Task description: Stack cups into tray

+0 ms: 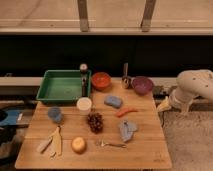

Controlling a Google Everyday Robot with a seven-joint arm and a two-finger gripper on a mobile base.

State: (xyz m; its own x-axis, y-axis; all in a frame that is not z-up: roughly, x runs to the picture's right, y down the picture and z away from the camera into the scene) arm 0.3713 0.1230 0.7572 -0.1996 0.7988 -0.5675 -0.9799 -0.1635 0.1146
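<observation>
The green tray (52, 94) stands at the table's back left. A cream-white cup (84, 105) stands upright just in front of the tray's right corner. A smaller blue-grey cup (55, 114) stands to its left, near the table's left edge. Both cups are outside the tray, on the wooden table (145, 150). My white arm (195, 86) is off the table's right side. My gripper (163, 105) hangs by the table's right edge, far from both cups and holding nothing that I can see.
An orange-red bowl (101, 80) and a purple bowl (142, 85) stand at the back. A dark bottle (83, 70) stands by the tray's right rim. A blue sponge (113, 101), grapes (95, 121), a blue cloth (127, 129), a fork (111, 145), a round fruit (78, 144) and a peeled banana with its peel lie about.
</observation>
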